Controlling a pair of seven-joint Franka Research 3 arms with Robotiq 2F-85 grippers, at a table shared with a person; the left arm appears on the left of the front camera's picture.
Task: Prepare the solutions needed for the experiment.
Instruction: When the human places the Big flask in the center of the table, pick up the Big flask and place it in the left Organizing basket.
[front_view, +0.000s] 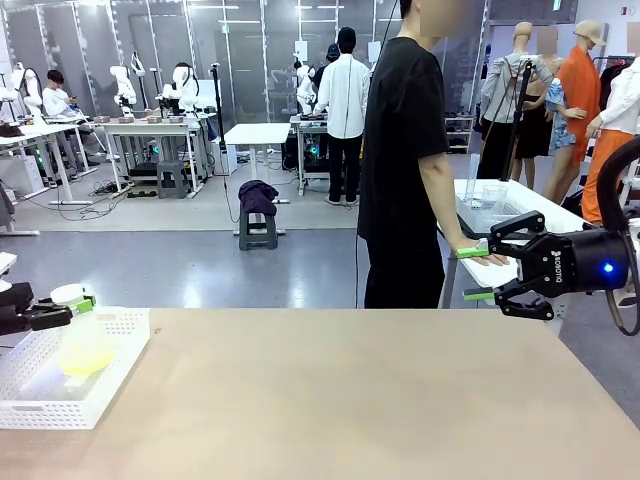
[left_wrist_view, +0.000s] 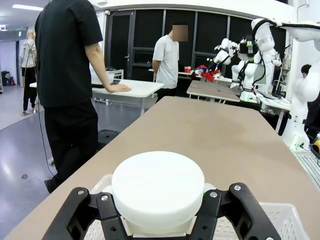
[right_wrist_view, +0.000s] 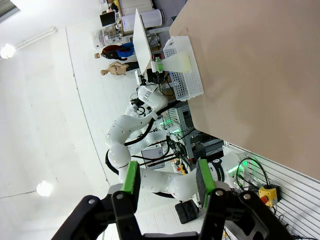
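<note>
My left gripper reaches in from the left edge over a white basket and is shut on a white round cap. In the left wrist view that cap sits clamped between the fingers of the left gripper. Under the cap, in the basket, a blurred pale yellow-green translucent shape shows, the solutions; from the right wrist they are a faint yellow patch. My right gripper hovers open past the table's far right corner, with nothing between the jaws of that gripper.
The tan table stretches bare between the basket and the right arm. A person in black stands beyond the far edge with a hand on a white side table, close to my right gripper.
</note>
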